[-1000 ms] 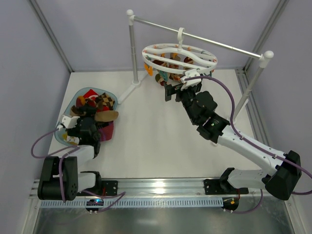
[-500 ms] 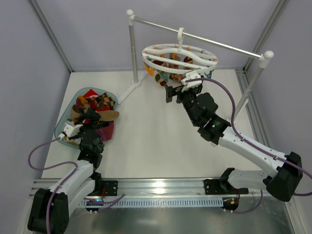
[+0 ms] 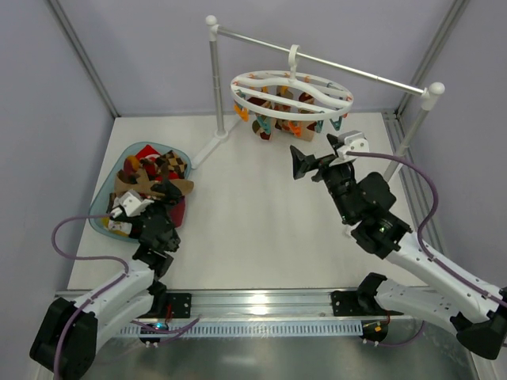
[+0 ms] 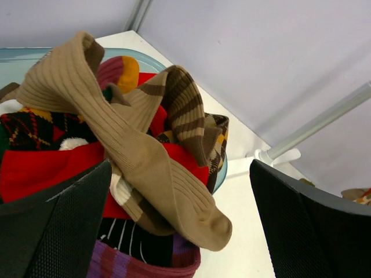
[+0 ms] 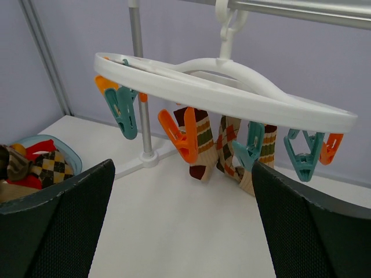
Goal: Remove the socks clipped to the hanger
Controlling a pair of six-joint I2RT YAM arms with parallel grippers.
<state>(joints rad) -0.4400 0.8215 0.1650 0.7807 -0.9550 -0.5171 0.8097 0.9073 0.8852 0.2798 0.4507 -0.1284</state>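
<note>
hanger (image 5: 243, 95) on rail (image 3: 356, 73) back-ctr, socks (image 3: 154, 170) piled in tray (image 4: 23, 61) L

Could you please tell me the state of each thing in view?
Hanger: hooked on the rail, socks clipped on.
Clipped socks: hanging under the hanger.
Loose socks: piled in the tray.
Left end effector: open, empty.
Right end effector: open, empty.

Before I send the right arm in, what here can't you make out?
1. Number of socks clipped to the round white plastic hanger: top view, its ring and crossbars cover them; right wrist view, the front striped socks hide any behind.
2. Lower socks in the pale blue tray: left wrist view, a tan ribbed sock drapes over them.
</note>
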